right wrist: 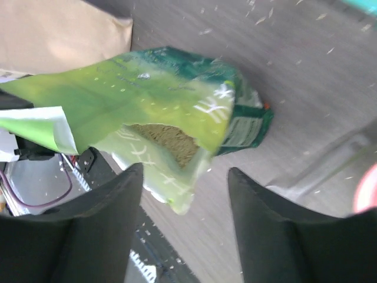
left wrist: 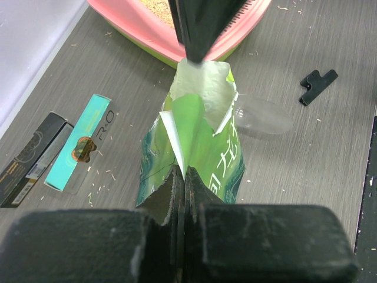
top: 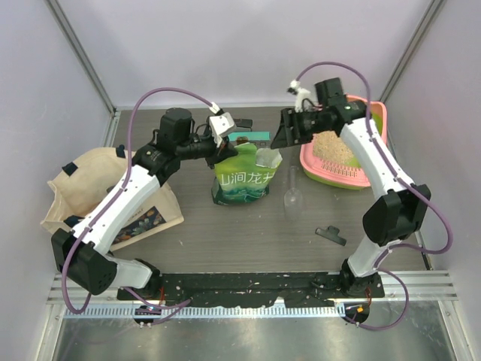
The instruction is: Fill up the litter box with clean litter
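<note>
The litter box (top: 381,114) sits at the far right of the table, its pink rim just short of the right wall. In its lime-green basin lies a mound of clean litter (top: 333,147), pale and sandy, heaped towards the left end and leaving green plastic bare around it.

Just left of the box stands a green printed bag (top: 242,177), upright with its mouth pulled open; the right wrist view shows brownish granules (right wrist: 165,145) inside it. The left gripper (left wrist: 182,177) is clamped tight on the near lip of the bag. The right gripper (right wrist: 185,172) has its jaws spread wide at the far lip of the bag and grips nothing.

A clear plastic scoop (top: 291,192) lies flat between bag and box, and a black clip (top: 331,235) rests nearer the arm bases. Behind the bag lie a teal carton (left wrist: 79,141) and a black carton (left wrist: 29,159), side by side. A beige tote bag (top: 79,180) lies at the left edge.

The table (top: 225,237) is grey wood-grain, flecked with stray granules, and pale walls enclose it on three sides.
</note>
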`<state>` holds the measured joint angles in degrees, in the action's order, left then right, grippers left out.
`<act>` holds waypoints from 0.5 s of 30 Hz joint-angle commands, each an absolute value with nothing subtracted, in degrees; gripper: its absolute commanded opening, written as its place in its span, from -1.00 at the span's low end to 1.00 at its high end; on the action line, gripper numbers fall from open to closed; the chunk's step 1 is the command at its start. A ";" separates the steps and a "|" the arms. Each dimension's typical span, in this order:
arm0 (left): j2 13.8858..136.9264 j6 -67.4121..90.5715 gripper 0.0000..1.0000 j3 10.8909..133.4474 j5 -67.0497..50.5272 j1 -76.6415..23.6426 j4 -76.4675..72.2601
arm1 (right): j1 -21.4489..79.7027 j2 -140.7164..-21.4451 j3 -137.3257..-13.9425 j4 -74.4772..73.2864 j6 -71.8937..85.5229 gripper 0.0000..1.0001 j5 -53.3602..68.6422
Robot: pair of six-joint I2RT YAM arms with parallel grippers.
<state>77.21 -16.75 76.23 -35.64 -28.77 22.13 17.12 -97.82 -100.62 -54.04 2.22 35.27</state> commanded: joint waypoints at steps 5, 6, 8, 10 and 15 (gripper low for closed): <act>76.02 -17.49 -1.00 81.03 -36.30 -28.65 18.10 | 1.84 -88.25 -89.92 -48.59 -22.46 0.47 61.07; 76.29 -17.75 -1.00 81.38 -35.78 -28.65 18.71 | 2.89 -86.50 -87.13 -49.91 -27.02 0.49 61.26; 76.90 -17.84 -1.00 82.78 -35.60 -28.74 20.30 | 4.21 -84.30 -83.34 -50.98 -35.48 0.50 60.82; 77.69 -17.75 -1.00 83.67 -35.60 -28.65 21.96 | 6.50 -81.40 -78.06 -49.67 -40.05 0.51 59.77; 78.92 -17.14 -1.00 86.31 -35.25 -28.65 23.99 | 10.37 -76.82 -68.40 -40.10 -39.73 0.52 55.65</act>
